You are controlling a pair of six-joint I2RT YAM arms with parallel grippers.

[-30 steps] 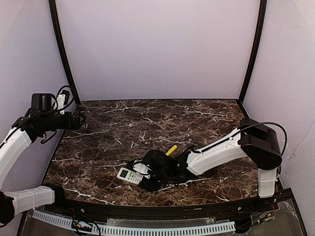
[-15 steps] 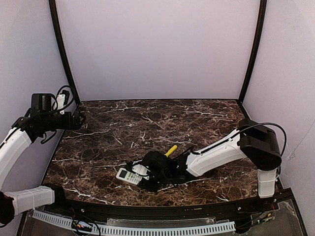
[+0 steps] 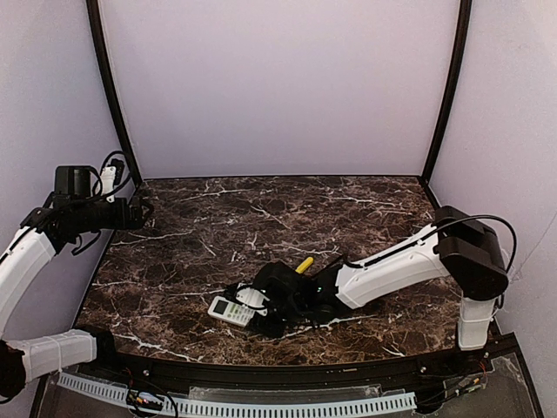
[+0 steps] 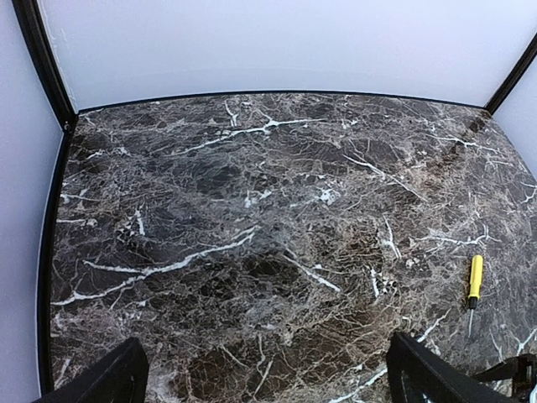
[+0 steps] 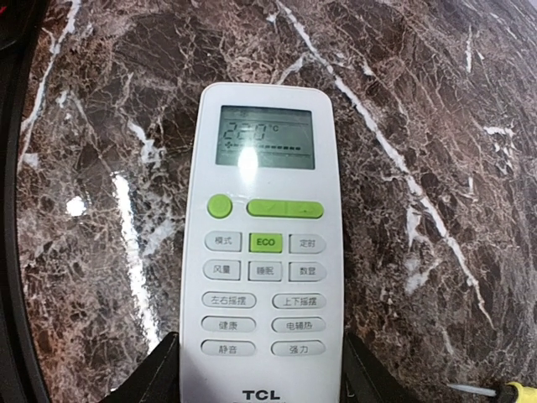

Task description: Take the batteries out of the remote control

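Observation:
The remote control (image 5: 264, 252) lies face up on the marble table (image 3: 218, 235), its screen lit and its green and grey buttons showing. It is near the front edge in the top view, the remote control (image 3: 228, 308). My right gripper (image 5: 262, 374) is shut on the remote's lower end, one finger against each long side. From above, the right gripper (image 3: 264, 313) sits low over the table. The batteries are hidden. My left gripper (image 4: 268, 382) hangs open and empty high over the table's left side, the left gripper (image 3: 139, 212) far from the remote.
A yellow-handled screwdriver (image 3: 303, 265) lies just behind the right wrist, also visible as the screwdriver (image 4: 475, 279) and as its tip (image 5: 474, 389). Black frame posts (image 3: 109, 87) and pale walls close in the table on three sides.
The right gripper's fingers have closed in onto the sides of the remote. The right arm's elbow shifted slightly. The left arm has not moved.

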